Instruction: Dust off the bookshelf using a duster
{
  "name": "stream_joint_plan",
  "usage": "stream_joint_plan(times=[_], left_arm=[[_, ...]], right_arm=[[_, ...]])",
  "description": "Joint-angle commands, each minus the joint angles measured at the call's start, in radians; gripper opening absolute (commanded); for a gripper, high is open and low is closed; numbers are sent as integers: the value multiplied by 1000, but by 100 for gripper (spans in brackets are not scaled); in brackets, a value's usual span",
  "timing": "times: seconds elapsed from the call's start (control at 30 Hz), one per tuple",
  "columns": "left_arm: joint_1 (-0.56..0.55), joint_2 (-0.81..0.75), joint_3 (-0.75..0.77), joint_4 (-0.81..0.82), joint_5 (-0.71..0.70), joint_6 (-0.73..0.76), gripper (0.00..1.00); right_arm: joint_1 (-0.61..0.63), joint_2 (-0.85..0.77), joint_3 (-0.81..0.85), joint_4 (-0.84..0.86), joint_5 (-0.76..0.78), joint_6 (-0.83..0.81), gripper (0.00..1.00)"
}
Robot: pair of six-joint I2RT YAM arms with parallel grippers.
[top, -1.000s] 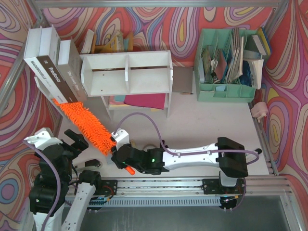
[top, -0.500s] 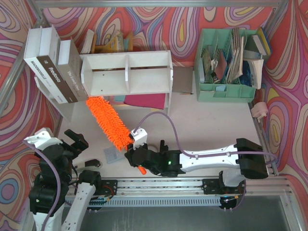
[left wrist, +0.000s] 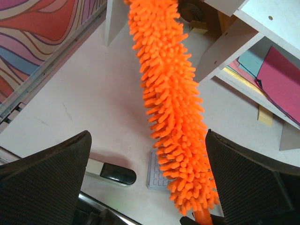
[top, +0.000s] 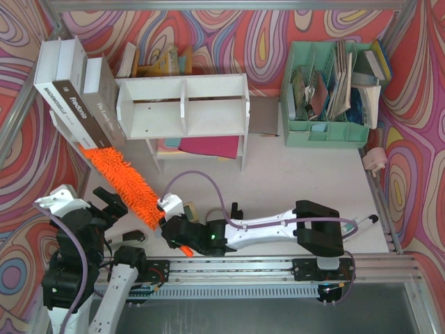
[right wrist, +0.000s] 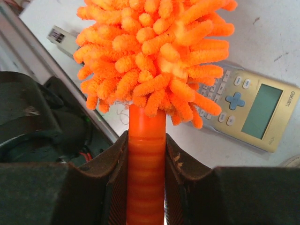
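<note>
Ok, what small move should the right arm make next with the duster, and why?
Probably keep sweeping the duster head back and forth in the bookshelf's left compartment. The right pincer is shut on the orange handle, and the fluffy head reaches under the leaning books, into the shelf, so it seems to be dusting there now.

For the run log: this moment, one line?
right end effector: shut on duster | left end effector: open, empty | tip in left end of shelf

left hand (left wrist: pixel 150 183) wide, right hand (right wrist: pixel 146 187) tight
</note>
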Motion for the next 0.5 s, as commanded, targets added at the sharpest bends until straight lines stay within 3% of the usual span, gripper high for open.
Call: stream_joint_plan(times=[0.0, 0.47], left_arm=[[3, 7, -12, 20, -4, 7, 98], [3, 10, -11, 16, -10, 6, 99]], right_arm=[[-2, 26, 24, 7, -7, -13, 0], [-18, 30, -47, -54, 37, 57, 0]])
